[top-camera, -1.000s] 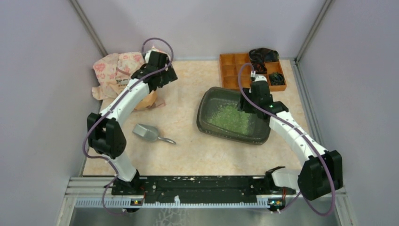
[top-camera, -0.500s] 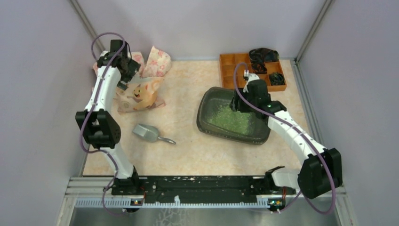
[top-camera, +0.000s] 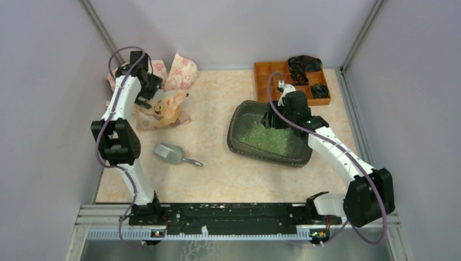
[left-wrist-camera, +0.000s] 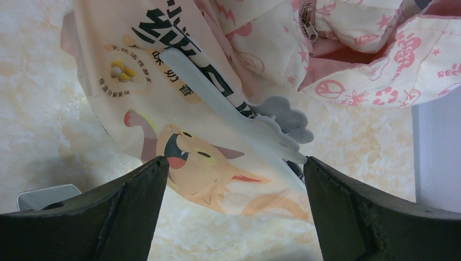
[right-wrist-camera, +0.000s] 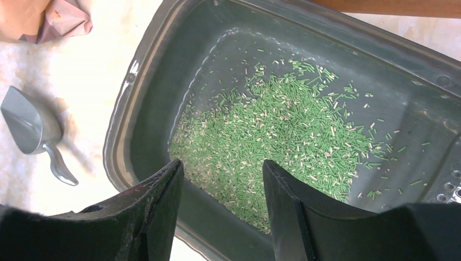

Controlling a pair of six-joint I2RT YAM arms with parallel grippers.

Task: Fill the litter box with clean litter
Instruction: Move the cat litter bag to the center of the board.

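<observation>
The litter box (top-camera: 235, 129) is a dark shallow tray right of centre, its rim (right-wrist-camera: 117, 147) glossy. Clean litter (top-camera: 267, 136) lies in it as a loose patch of light-green granules (right-wrist-camera: 282, 130) that leaves much of the floor bare. My right gripper (top-camera: 270, 120) hangs open just above the box's inner wall (right-wrist-camera: 223, 168), with nothing between its fingers. At the back left, my left gripper (top-camera: 147, 98) is wide open over the peach printed litter bag (left-wrist-camera: 179, 125), which lies flat with a white clip (left-wrist-camera: 244, 119) across it. Nothing sits between its fingers (left-wrist-camera: 234, 163).
A grey metal scoop (top-camera: 169, 154) lies on the table between bag and box, also in the right wrist view (right-wrist-camera: 30, 128). An orange organiser tray (top-camera: 263, 81) stands behind the box. A pink-printed zip pouch (left-wrist-camera: 353, 43) lies behind the bag. Walls close in left, back and right.
My left arm swung to the left over the bag, uncovering more of the bag and pouch. The right gripper shifted a little left over the box and opened slightly wider.
</observation>
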